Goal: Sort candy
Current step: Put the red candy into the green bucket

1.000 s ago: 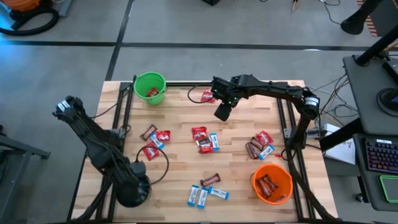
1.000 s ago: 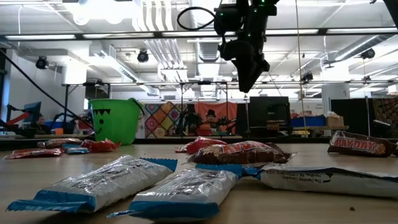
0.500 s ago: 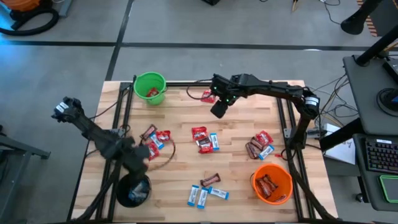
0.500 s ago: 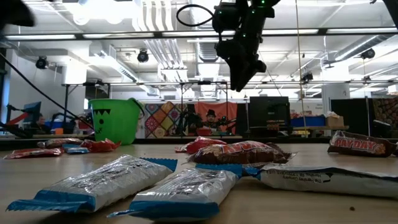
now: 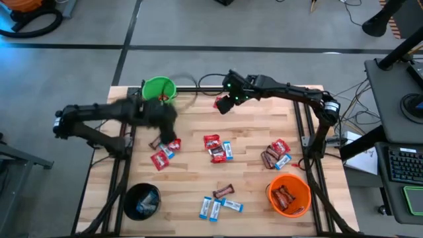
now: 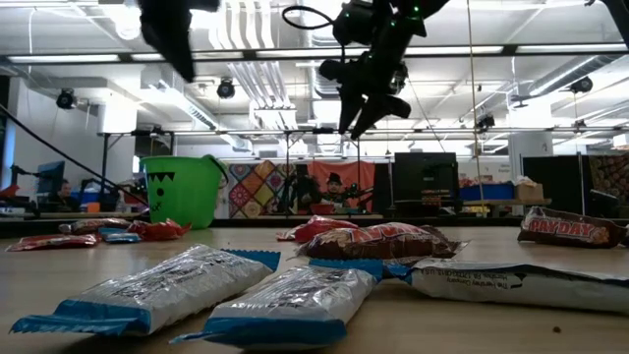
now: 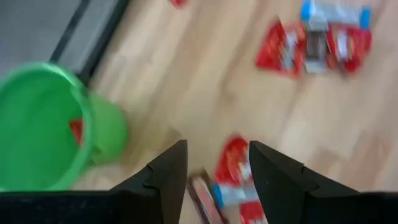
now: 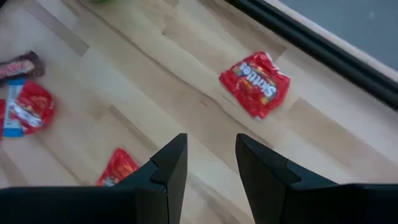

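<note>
left pincer [image 7: 214, 163] swung over red candy [image 7: 235, 163].

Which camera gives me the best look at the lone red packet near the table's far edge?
The right wrist view: the red packet lies unobstructed on the wood, its printing visible. In the high view the right gripper partly covers it. The low view doesn't clearly show it; the left wrist view catches a sliver at most.

One camera looks straight down on the whole table [image 5: 251, 178], one sits level at its surface among near wrappers facing the room, both wrist cameras look down closely, with the green bucket [image 5: 159, 92] at upper left in the high view.
</note>
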Available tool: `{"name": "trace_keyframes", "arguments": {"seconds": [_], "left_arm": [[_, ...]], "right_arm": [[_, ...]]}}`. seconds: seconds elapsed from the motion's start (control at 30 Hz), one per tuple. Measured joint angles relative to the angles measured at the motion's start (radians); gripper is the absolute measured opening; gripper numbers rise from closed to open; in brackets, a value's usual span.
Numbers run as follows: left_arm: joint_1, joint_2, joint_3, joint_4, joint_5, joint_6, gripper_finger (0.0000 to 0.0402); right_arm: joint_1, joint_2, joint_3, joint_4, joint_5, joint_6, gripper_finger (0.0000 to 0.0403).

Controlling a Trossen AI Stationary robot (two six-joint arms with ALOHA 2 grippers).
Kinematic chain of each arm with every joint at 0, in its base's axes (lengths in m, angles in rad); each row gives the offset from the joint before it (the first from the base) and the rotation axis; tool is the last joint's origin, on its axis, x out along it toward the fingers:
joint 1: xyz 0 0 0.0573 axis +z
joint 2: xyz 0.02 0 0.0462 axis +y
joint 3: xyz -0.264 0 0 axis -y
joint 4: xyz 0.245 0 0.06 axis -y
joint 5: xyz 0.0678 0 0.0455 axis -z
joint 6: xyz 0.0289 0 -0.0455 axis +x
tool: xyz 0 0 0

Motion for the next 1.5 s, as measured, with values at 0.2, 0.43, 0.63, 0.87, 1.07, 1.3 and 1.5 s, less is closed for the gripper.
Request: {"name": "trace_keyframes", "arguments": {"seconds": [0.2,0.43,0.63,0.87,1.07,1.3,1.5], "left_arm": [[0.175,0.002,0.038,0.123,0.093,0.166,0.0147],[0.195,0.029,0.039,0.165,0.143,0.268,0.0134],[0.196,0.045,0.064,0.176,0.145,0.277,0.0133],[0.196,0.05,0.122,0.16,0.15,0.301,0.0133],[0.224,0.045,0.125,0.145,0.15,0.338,0.0133],[0.277,0.045,0.124,0.141,0.15,0.417,0.0133],[0.348,0.045,0.107,0.157,0.199,0.505,0.0133]], "right_arm": [[0.0,0.0,-0.001,-0.012,0.003,0.027,0.0127],[0.003,0.0,-0.002,-0.012,0.007,0.039,0.0127],[0.005,0.0,-0.002,-0.01,-0.003,0.061,0.0127],[0.007,0.0,-0.002,-0.009,-0.024,0.118,0.0127],[0.007,0.0,-0.002,-0.005,-0.031,0.159,0.0127],[0.001,0.0,-0.002,0.016,0.006,0.082,0.0127],[-0.028,0.03,-0.003,0.006,-0.063,-0.036,0.0127]]}}
